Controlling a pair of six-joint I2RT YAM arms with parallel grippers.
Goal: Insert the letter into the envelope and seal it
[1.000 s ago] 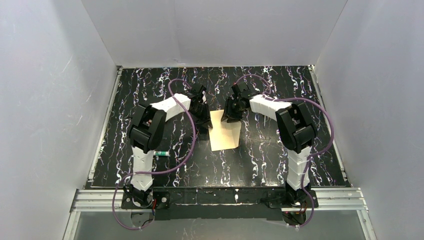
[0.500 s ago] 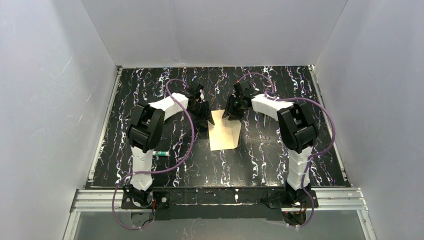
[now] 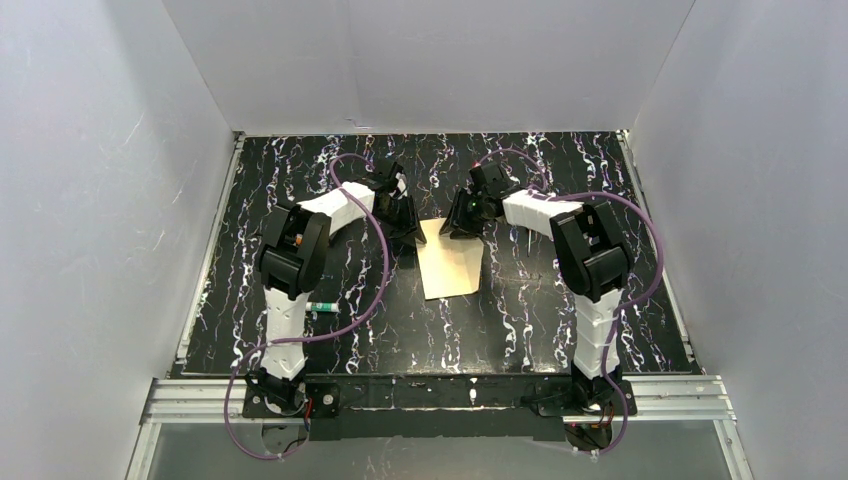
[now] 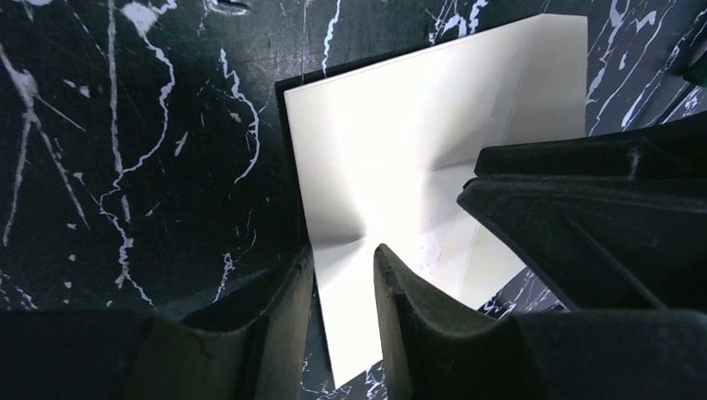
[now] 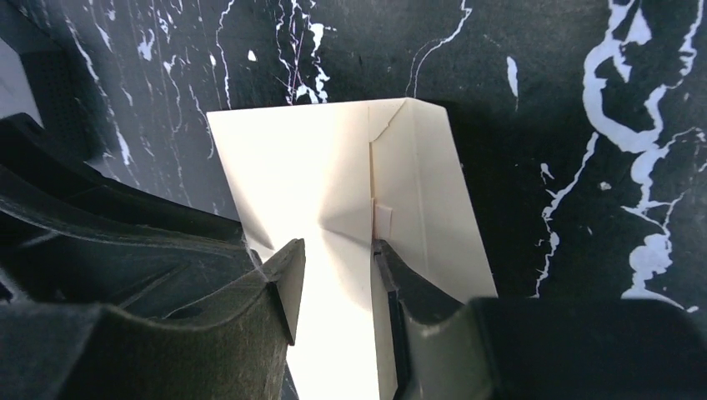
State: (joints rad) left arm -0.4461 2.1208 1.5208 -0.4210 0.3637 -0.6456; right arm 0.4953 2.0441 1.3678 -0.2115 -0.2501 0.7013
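The envelope (image 3: 451, 266) lies on the counter (image 3: 520, 320) between my two arms, its far edge under both wrists. My left claw (image 4: 342, 265) is narrowed to a slim gap over that edge, with paper showing between the fingers. My right claw (image 5: 338, 260) is just as narrow beside it; whether either touches the paper I cannot tell.
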